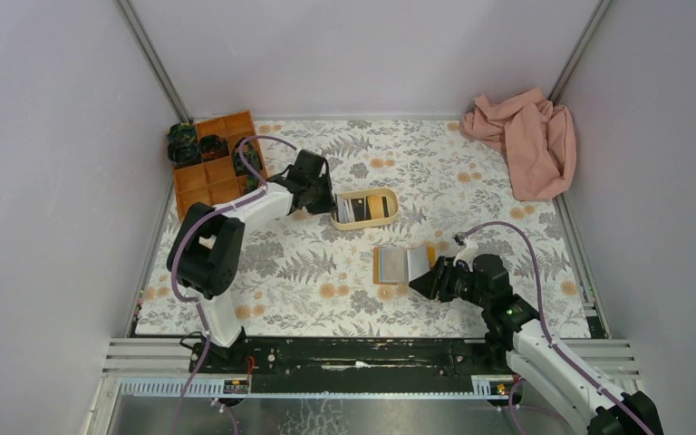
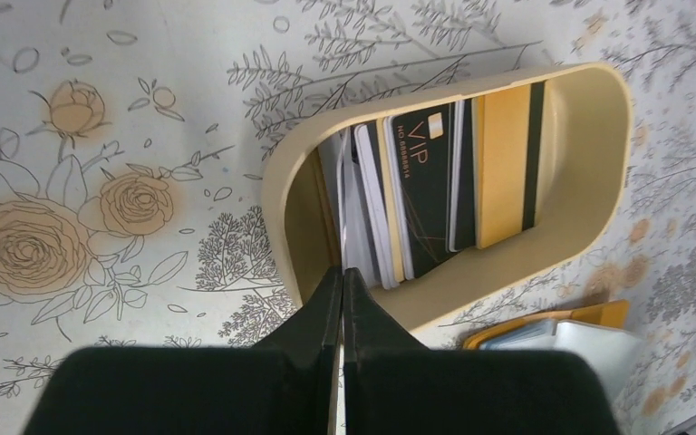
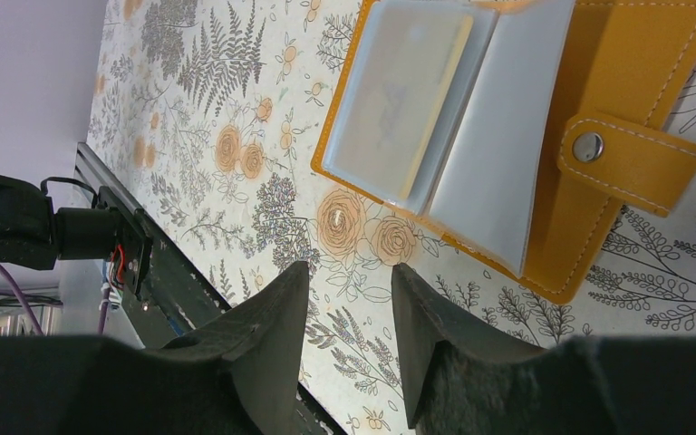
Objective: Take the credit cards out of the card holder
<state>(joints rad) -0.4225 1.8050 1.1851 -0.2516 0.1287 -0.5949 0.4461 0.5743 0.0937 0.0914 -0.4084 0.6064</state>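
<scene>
Left gripper (image 2: 342,294) together at tray (image 2: 498,285), right gripper (image 3: 349,272) apart near open card holder (image 3: 598,82), pocket contents unclear.

High overview, two downward wrist close-ups

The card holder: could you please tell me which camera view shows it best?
The right wrist view: the card holder lies open, sleeves and snap clear. The top view shows it small; the left wrist view, only a corner.

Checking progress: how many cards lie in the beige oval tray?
5 at least, in the beige oval tray: yellow black-striped card at one end, black VIP card mid-stack, plain black card between them, white card and white-edged card beyond. More may be hidden.
</scene>
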